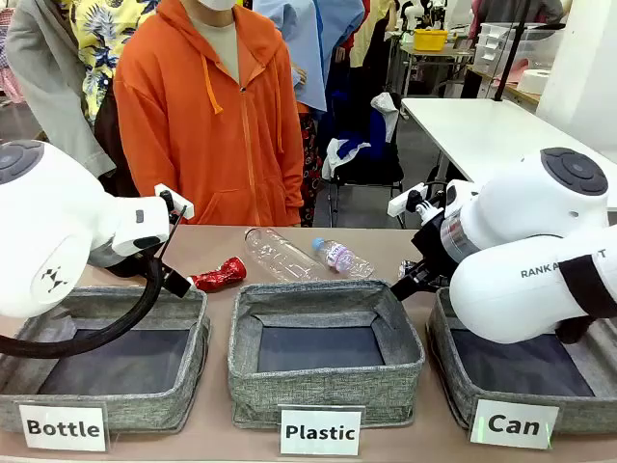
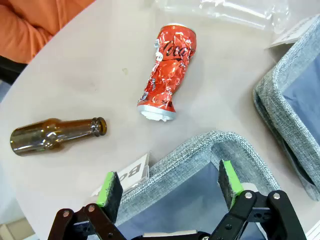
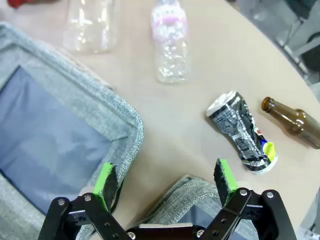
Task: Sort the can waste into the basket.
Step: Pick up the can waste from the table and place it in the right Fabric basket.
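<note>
Red crushed can [image 2: 167, 70] lies on the counter [image 2: 75, 75] beyond the left gripper [image 2: 170, 183], dark can [image 3: 242, 132] near the right gripper [image 3: 165, 179]; both grippers gape wide, empty; twisted metal may slip from a grip, or the neighbouring brown bottle [image 3: 292, 117] reach the basket [image 1: 446, 371] instead.

Gripper [image 2: 169, 184] at btm edge, jaws wide apart, green pads [image 2: 111, 187] over the far corner of a grey bin [image 2: 200, 150]. White card [image 2: 134, 172] w/ letters "Bo" sits against the bin's outer wall, left of that corner. Just beyond, a crushed red can [image 2: 167, 75] lies on the beige worktop [image 2: 100, 75], apart from the bin. Left of it is a brown glass bottle [image 2: 55, 134] on its side, mouth toward the can. 2nd grey bin [image 2: 280, 95] at right. Clear plastic bottle [image 2: 235, 10] far right; orange sleeve [image 2: 35, 25] far left.
</note>
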`<state>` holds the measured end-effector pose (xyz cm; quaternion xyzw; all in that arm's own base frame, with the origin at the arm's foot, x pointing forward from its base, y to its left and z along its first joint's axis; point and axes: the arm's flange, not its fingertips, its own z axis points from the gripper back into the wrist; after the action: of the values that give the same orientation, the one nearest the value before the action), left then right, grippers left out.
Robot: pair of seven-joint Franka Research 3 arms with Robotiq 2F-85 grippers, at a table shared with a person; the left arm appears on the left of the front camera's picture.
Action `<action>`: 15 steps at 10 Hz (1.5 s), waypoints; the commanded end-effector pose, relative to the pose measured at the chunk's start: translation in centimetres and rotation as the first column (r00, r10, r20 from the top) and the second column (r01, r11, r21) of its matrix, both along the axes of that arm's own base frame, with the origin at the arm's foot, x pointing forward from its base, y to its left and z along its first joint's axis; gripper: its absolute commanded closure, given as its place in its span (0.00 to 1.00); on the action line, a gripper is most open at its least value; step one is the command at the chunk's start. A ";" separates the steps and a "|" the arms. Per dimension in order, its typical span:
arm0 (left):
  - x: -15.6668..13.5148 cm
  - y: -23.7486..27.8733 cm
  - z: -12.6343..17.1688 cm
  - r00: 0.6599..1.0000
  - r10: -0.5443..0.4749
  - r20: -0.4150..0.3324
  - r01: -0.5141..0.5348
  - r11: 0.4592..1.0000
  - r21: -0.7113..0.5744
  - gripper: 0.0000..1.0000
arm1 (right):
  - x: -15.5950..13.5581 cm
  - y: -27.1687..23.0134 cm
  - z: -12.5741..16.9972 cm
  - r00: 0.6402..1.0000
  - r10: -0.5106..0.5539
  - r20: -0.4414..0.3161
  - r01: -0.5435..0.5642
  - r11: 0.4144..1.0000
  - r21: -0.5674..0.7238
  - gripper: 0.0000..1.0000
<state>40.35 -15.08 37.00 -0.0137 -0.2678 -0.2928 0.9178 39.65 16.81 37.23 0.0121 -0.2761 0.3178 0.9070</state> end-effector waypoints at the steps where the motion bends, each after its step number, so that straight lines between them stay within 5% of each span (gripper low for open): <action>1: 0.0 0.0 0.0 1.000 0.000 0.000 0.000 1.000 0.000 0.00 | 0.0 0.0 0.0 1.000 0.000 0.000 0.000 1.000 0.000 0.00; 15: 0.0 0.0 0.0 1.000 0.000 0.000 0.000 1.000 0.000 0.00 | 0.0 0.0 0.0 1.000 0.000 0.000 0.000 1.000 0.000 0.00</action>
<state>40.35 -15.08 37.00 -0.0139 -0.2678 -0.2925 0.9179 39.65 16.81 37.23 0.0120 -0.2761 0.3179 0.9070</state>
